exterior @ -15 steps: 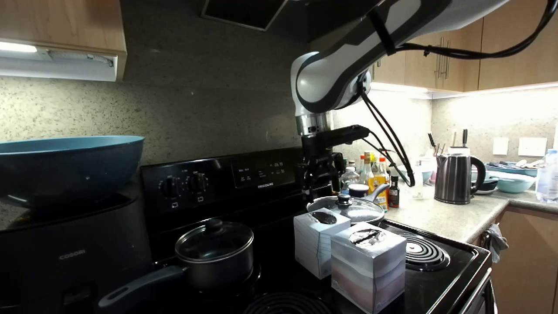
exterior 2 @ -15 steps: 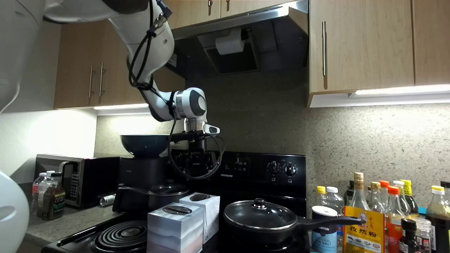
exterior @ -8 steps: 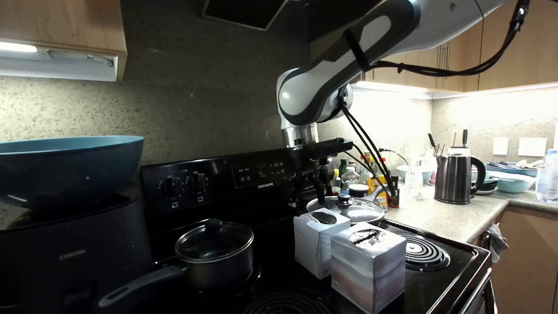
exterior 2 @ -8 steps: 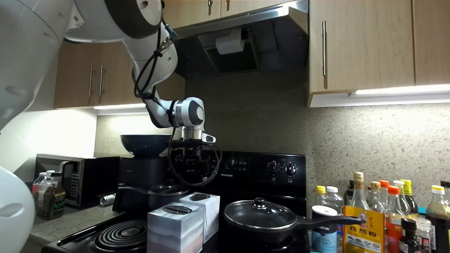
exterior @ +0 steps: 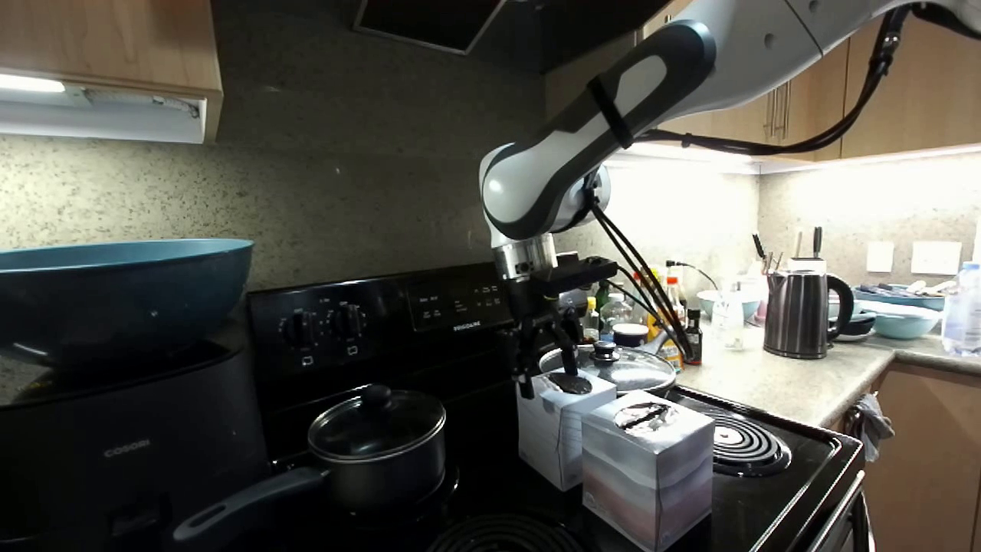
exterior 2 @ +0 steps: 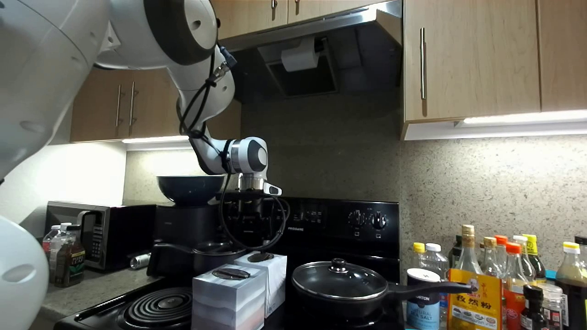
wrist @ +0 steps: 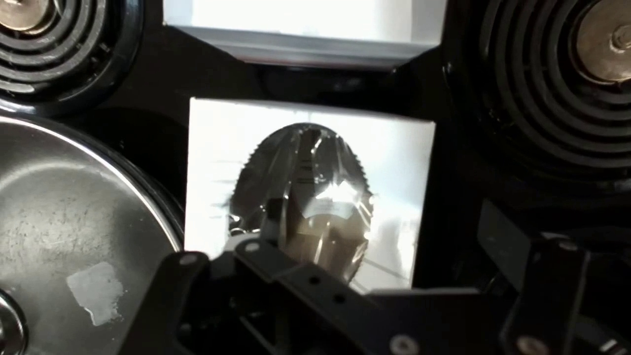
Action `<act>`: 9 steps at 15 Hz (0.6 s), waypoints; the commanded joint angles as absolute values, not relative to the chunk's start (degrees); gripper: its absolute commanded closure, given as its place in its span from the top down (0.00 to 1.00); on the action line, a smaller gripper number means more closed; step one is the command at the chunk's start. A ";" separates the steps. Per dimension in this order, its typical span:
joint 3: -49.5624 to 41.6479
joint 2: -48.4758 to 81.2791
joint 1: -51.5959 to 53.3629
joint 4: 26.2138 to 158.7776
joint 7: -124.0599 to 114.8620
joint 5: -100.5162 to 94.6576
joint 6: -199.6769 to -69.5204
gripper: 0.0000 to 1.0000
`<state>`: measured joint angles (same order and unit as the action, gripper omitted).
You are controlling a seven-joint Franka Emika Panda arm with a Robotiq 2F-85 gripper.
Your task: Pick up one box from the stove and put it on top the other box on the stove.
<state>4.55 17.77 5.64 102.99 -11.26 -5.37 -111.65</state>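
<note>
The one box, a pale blue-white cube, stands on the stove (exterior: 805, 468) in both exterior views (exterior: 548, 437) (exterior 2: 276, 279) and fills the middle of the wrist view (wrist: 212, 148). The other box, with pinkish-mauve lower sides, stands close beside it (exterior: 647, 491) (exterior 2: 229, 298); it shows at the top of the wrist view (wrist: 305, 44). My gripper (exterior: 548, 377) is open and empty at the top of the one box. In the wrist view, one finger (wrist: 273, 217) is over the oval opening and the other finger (wrist: 508, 246) is beyond the box's right edge. Contact cannot be told.
A lidded frying pan (exterior 2: 339, 288) stands close to the one box, also in the wrist view (wrist: 49, 236). A lidded saucepan (exterior: 383, 452) is on another burner. Bottles (exterior: 644, 307) crowd the counter. A blue bowl (exterior: 115, 299) sits on a black appliance. A hood (exterior 2: 312, 78) hangs above.
My gripper has come down to the top of the one box, moving left in an exterior view. Its fingers now show spread at the box top. Both boxes have stayed in place.
</note>
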 commanded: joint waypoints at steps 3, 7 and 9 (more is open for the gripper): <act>3.08 18.40 4.99 101.79 -10.32 -2.95 -109.40 0.59; 2.56 18.73 4.67 100.98 -10.11 -1.50 -108.22 0.34; 2.43 18.99 4.54 100.38 -9.90 -0.55 -107.41 0.20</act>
